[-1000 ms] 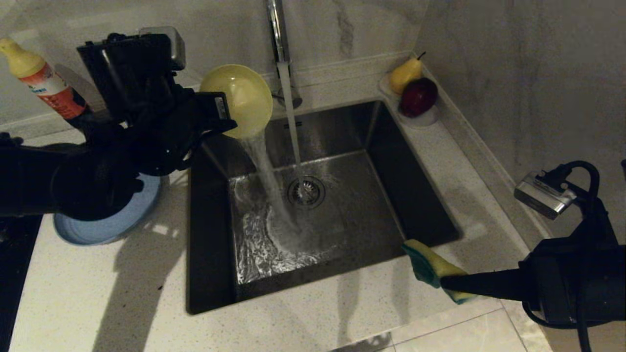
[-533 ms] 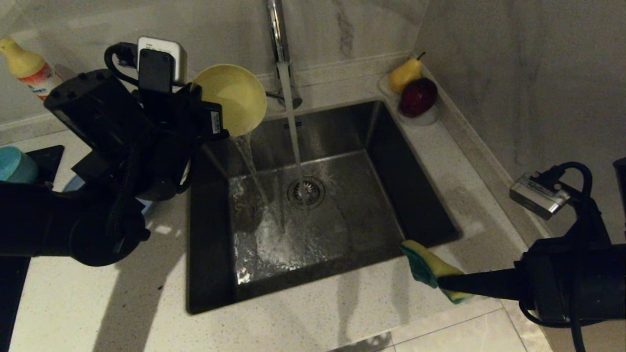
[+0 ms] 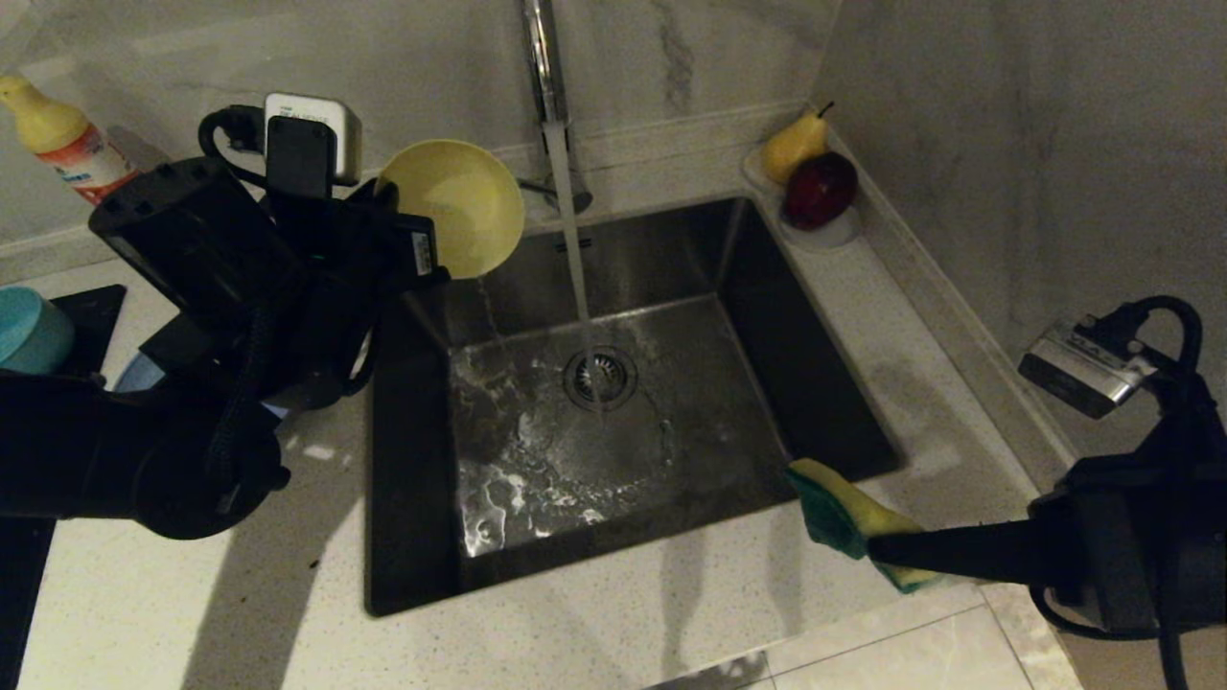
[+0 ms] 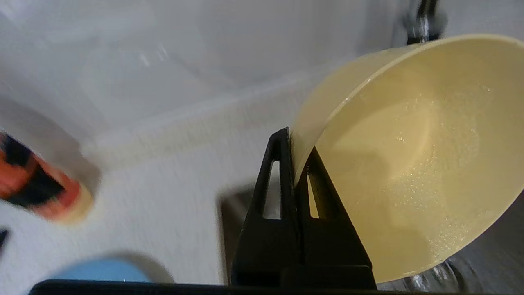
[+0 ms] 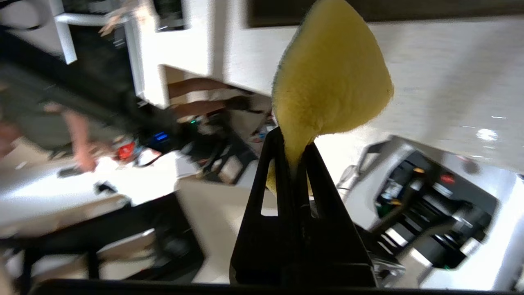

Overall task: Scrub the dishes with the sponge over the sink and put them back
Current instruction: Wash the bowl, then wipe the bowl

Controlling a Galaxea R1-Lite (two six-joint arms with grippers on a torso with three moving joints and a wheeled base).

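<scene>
My left gripper (image 3: 419,251) is shut on the rim of the pale yellow bowl (image 3: 460,203). It holds the bowl tipped on its side over the sink's (image 3: 767,316) back left corner. In the left wrist view the fingertips (image 4: 282,141) pinch the wet bowl (image 4: 409,155). Water runs from the tap (image 3: 542,57) to the drain (image 3: 600,376). My right gripper (image 3: 874,551) is shut on the sponge (image 3: 844,517) above the counter at the sink's front right corner. The sponge (image 5: 331,82) sticks out past the fingers. The teal-blue bowl (image 3: 29,331) and the light-blue plate (image 3: 134,369) sit on the left, the plate mostly hidden by my arm.
A detergent bottle (image 3: 62,144) stands at the back left. A small white dish (image 3: 824,230) with a pear (image 3: 794,144) and a red apple (image 3: 820,187) sits at the sink's back right corner. A black hob (image 3: 96,302) lies at the left edge.
My left wrist has rolled and shifted, uncovering the teal-blue bowl. The water that poured from the yellow bowl has thinned to a trickle. The right arm and sponge have barely moved.
</scene>
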